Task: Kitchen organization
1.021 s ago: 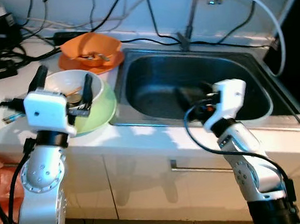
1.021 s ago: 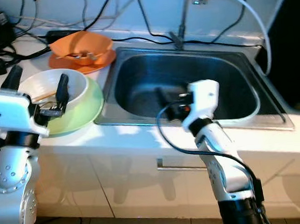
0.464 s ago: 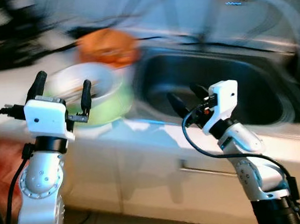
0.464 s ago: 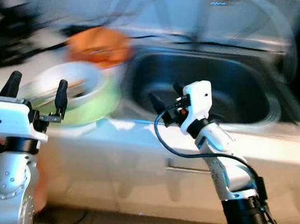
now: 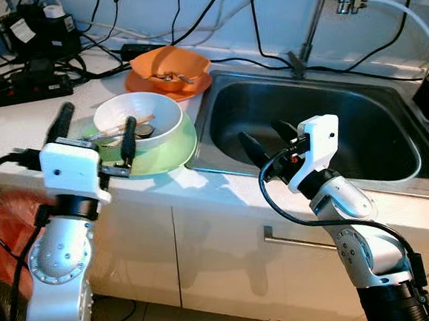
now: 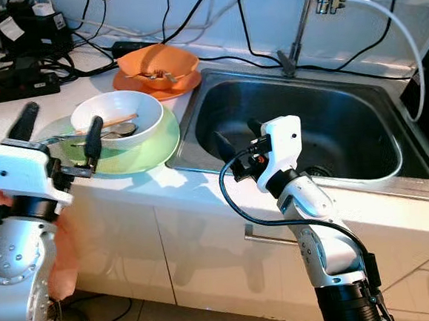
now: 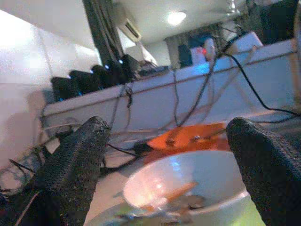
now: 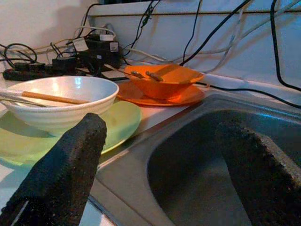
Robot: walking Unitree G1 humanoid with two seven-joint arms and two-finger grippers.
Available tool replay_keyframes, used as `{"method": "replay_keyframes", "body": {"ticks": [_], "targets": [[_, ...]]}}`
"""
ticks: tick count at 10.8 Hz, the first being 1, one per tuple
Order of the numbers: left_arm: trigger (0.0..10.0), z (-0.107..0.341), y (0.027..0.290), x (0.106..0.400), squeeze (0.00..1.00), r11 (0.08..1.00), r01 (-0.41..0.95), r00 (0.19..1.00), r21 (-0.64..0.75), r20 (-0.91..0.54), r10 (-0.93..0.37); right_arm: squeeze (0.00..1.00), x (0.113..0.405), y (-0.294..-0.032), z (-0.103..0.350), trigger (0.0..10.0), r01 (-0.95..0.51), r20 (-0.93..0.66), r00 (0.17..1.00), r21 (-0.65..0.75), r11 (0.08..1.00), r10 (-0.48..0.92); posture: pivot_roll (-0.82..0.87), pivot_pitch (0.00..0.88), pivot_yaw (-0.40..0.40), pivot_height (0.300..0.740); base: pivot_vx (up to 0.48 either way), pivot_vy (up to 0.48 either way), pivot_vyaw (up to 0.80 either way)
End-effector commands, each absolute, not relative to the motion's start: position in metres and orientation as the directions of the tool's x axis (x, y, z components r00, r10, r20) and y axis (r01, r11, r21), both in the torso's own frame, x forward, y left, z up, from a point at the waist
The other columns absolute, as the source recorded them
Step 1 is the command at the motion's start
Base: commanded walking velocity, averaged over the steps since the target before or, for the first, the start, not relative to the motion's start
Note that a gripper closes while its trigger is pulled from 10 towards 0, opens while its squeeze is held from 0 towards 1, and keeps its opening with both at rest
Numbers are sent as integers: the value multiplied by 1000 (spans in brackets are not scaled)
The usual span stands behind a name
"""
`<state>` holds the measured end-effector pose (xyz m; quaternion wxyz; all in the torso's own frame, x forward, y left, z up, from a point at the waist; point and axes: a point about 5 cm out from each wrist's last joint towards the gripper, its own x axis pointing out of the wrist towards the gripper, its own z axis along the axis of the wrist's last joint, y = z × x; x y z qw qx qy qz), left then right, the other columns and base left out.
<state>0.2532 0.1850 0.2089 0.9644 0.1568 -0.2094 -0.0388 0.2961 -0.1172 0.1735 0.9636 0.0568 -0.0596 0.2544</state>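
The step in hand was judged to be the approach: nothing had yet been taken up. The left gripper (image 5: 95, 126) was held just short of the white bowl (image 5: 139, 123), its fingers (image 7: 75, 165) spread wide and empty. The bowl was seen resting on a green plate (image 5: 173, 150) on the counter (image 5: 5, 140), near the front edge and just beside the sink (image 5: 323, 118); chopsticks and a spoon lay inside it. An orange bowl (image 5: 170, 63) on an orange plate (image 6: 130, 83) stood behind, near the wall.

The right gripper (image 5: 266, 141) was held over the near rim of the sink, fingers (image 8: 70, 160) parted and holding nothing.

The next move was judged to call for a forward reach of the left gripper to straddle the bowl's rim. Open room was noted in the sink basin. Cables and a power strip (image 5: 19, 88) crowded the back of the counter, and the plate slightly overhung the sink edge.
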Motion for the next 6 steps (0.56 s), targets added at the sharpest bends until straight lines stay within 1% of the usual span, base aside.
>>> {"method": "replay_keyframes", "body": {"ticks": [1, 3, 6], "targets": [[10000, 200, 179, 258, 0, 952, 52, 919, 303, 358, -164, 0, 298, -118, 176, 10000, -499, 149, 862, 81, 863, 484, 152, 0, -76, 740, 0, 0, 0], [10000, 191, 176, 267, 0, 952, 64, 924, 300, 343, -170, 0, 292, -112, 175, 10000, -588, 102, 808, 85, 804, 580, 133, 0, -71, 740, 0, 0, 0], [10000, 186, 176, 276, 0, 954, 66, 926, 293, 338, -168, 0, 276, -107, 172, 10000, -726, 68, 686, 129, 676, 724, 120, 0, -73, 740, 0, 0, 0]]}}
